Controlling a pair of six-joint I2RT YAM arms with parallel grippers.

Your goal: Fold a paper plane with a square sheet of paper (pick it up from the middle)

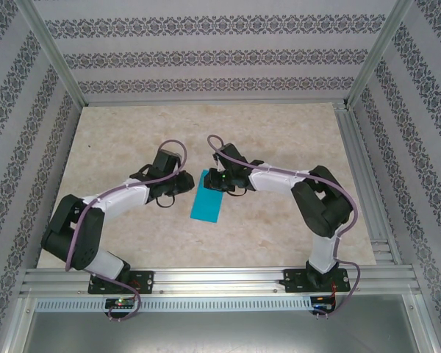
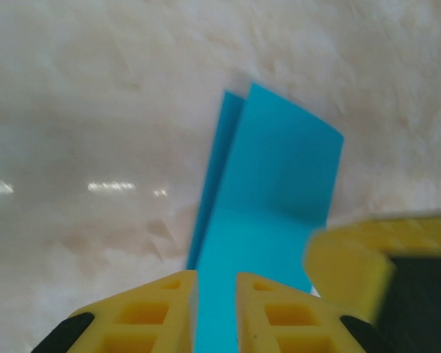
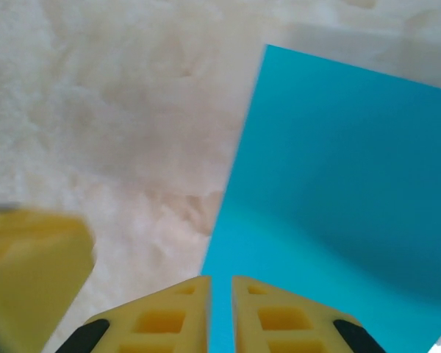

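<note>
Left claw (image 2: 217, 287): nearly shut, we are beside the blue paper (image 2: 279, 191) | right claw (image 3: 220, 285): nearly shut, we are above it | paper: folded, between both claws, in the middle of the table (image 1: 279, 132)

The white-and-black left arm (image 1: 110, 198) and right arm (image 1: 279, 180) are bent inward; the yellow-fingered left gripper (image 2: 217, 312) and right gripper (image 3: 220, 312) are near the turquoise-blue square sheet of paper (image 1: 206, 200).
</note>
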